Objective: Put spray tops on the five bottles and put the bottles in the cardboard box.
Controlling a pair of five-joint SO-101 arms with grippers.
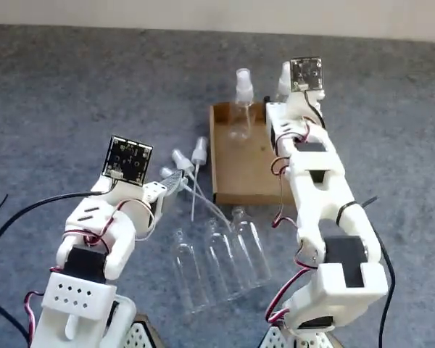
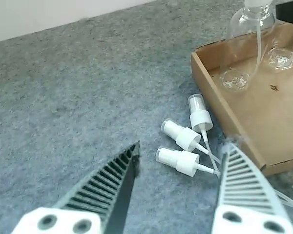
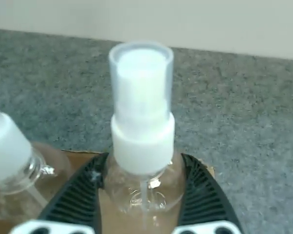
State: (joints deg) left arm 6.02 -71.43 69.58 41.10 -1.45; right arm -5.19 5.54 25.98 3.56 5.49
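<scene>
My left gripper [image 2: 181, 148] hangs open above three loose spray tops [image 2: 178, 161] lying on the grey carpet beside the cardboard box [image 2: 219, 105]. In the high view this gripper [image 1: 172, 183] sits just left of those spray tops [image 1: 183, 159]. My right gripper [image 3: 142, 170] is shut on an upright clear bottle [image 3: 142, 187] that carries a white spray top [image 3: 141, 122]. That gripper [image 1: 283, 85] is over the far right corner of the box [image 1: 219, 156]. A second capped bottle [image 1: 241, 109] stands in the box beside it. Three uncapped bottles [image 1: 221, 257] lie on the carpet near the arm bases.
The box floor [image 1: 250, 170] nearer the arms is bare. My right arm [image 1: 315, 181] stretches along the box's right side. Dip tubes [image 1: 194, 196] of the loose spray tops trail toward the lying bottles. Black cables [image 1: 14, 217] run at the left.
</scene>
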